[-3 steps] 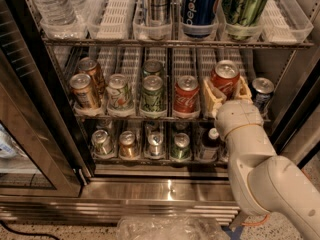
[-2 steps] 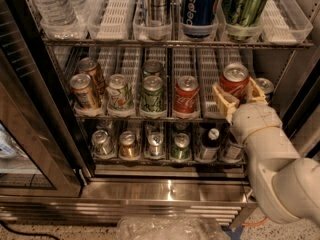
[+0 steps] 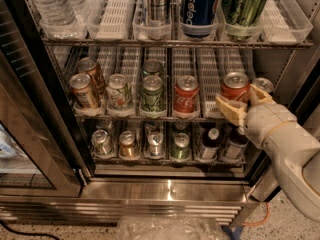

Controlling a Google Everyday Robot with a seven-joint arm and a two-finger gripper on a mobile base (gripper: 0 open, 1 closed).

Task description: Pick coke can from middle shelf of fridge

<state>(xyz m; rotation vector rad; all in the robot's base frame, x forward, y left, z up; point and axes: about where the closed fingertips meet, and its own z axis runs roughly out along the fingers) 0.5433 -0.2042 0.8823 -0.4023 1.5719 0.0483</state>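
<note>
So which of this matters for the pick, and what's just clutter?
Job: coke can held in tool, right side of middle shelf; fridge.
Clutter: spare red can, Pepsi can, green can, water bottle.

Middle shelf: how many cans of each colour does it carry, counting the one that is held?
Red coke cans: 2; the gripper, at the right, grips one
Green cans: 2
Brown cans: 2
White-and-green can: 1
Silver-topped can, far right: 1
Total: 8

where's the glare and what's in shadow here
Camera view: glare streaks the steel base of the fridge; the bottom rack sits in shadow; the middle shelf is evenly lit, where the gripper holds the right-hand coke can.
</note>
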